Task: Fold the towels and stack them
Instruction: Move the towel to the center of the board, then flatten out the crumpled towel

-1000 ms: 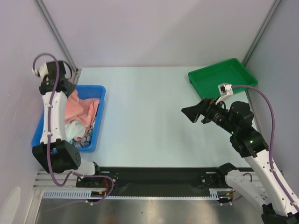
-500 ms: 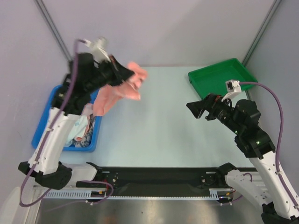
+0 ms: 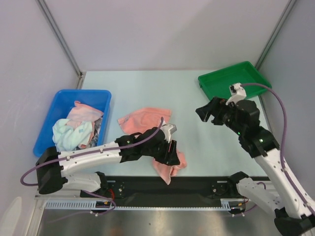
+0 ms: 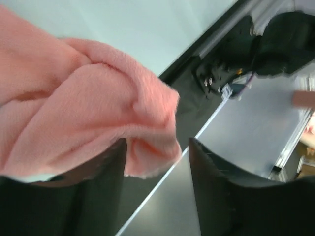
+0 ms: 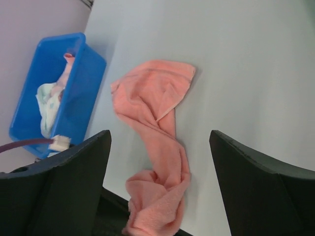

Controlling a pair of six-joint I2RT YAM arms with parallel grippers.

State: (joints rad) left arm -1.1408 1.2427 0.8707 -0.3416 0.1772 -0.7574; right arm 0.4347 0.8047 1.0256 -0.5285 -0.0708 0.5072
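A salmon-pink towel (image 3: 145, 118) lies crumpled in a long strip on the table, from the middle down to the near edge, where its end (image 3: 170, 172) hangs over the black rail. My left gripper (image 3: 173, 150) sits low over that near end. In the left wrist view it (image 4: 157, 147) is open, with a towel (image 4: 74, 98) corner loose against one finger. My right gripper (image 3: 203, 113) hovers open above the table to the right; its wrist view shows the towel (image 5: 157, 98) between the wide fingers (image 5: 74, 167). More towels, pink (image 3: 81, 112), mint-white (image 3: 66, 132) and dark patterned (image 3: 96, 132), lie in the bin.
The blue bin (image 3: 74, 92) stands at the table's left side, seen also in the right wrist view (image 5: 78, 54). A green tray (image 3: 231, 81) sits at the back right corner. The black rail and metal frame run along the near edge.
My left arm swung out of the blue bin with the pink towel, carried it to the near middle of the table and opened. The towel now lies on the table. The right gripper shifted slightly.
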